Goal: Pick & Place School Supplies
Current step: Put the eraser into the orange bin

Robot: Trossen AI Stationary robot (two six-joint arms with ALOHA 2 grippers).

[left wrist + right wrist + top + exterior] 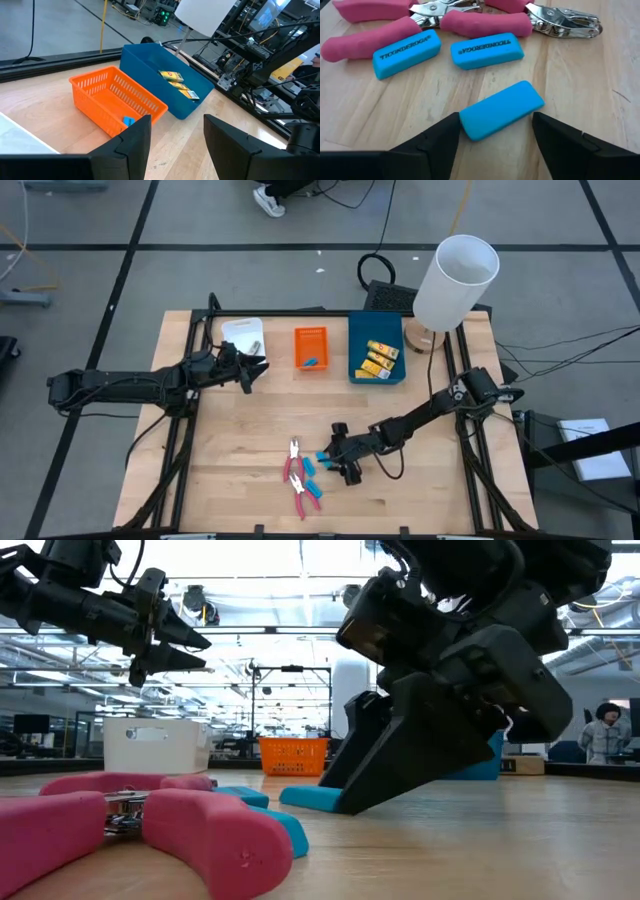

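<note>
Two pink-handled tools (298,477) lie on the table's near middle, with light-blue erasers (312,468) beside them. My right gripper (337,460) is down at the table, open, its fingers on either side of one light-blue eraser (501,110) that lies flat. Two more printed erasers (406,54) (487,50) lie just beyond it, next to the pink handles (480,22). Yellow packets (378,358) lie in the blue tray (355,370). A blue piece (128,121) sits in the orange tray (310,335). My left gripper (248,367) hangs open above the table by the white tray (243,330). My right gripper comes down slanting from the table's right side, one finger (437,137) at the eraser's nearer corner (466,125), the other finger (560,137) a little apart from it. Whether the finger touches the eraser, I cannot tell. The eraser lies flat on the wood.
A white cylinder lamp (455,280) stands at the far right corner behind the blue tray. The three trays line the far edge. Bare wood shows on the near left and near right of the table (230,450). A person (605,730) shows in the room behind.
</note>
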